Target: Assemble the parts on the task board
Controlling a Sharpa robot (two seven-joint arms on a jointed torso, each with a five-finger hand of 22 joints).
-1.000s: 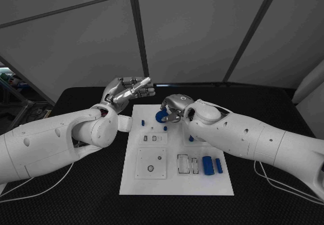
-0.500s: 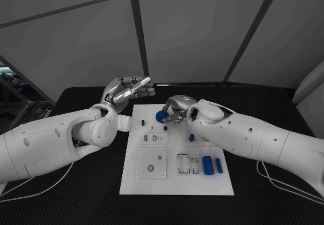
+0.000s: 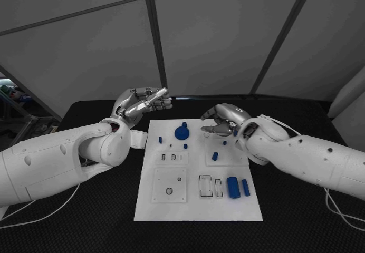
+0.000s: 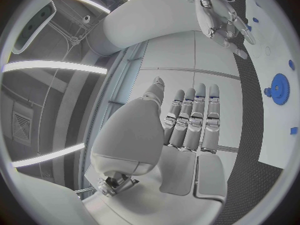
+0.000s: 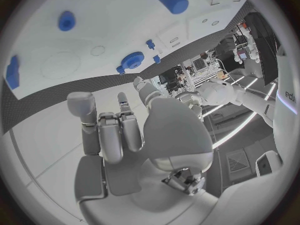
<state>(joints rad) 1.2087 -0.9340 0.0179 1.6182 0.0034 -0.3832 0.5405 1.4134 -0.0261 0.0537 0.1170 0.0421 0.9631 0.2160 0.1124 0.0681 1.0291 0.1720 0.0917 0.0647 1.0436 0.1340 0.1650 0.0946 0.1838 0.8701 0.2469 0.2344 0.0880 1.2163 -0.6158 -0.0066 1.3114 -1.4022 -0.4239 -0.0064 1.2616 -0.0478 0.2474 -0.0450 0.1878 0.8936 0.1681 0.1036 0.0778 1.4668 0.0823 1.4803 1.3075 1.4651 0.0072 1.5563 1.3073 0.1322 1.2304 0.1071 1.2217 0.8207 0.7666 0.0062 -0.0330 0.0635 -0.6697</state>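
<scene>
Blue gear (image 3: 182, 132) beside right fingers (image 3: 209, 127)

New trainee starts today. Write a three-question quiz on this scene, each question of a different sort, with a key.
1. True or false: the right hand holds the blue gear.
2. Which is raised above the table, off the board?
A. the left hand
B. the gear
C. the two blue cylinders
3. Fill in: the two cylinders lie at the board's near ____ corner in the head view.

Key:
1. False. The gear stands on the board, apart from the right hand, which holds nothing.
2. A. The left hand is up beyond the board's far left corner, holding nothing.
3. Right.
</scene>
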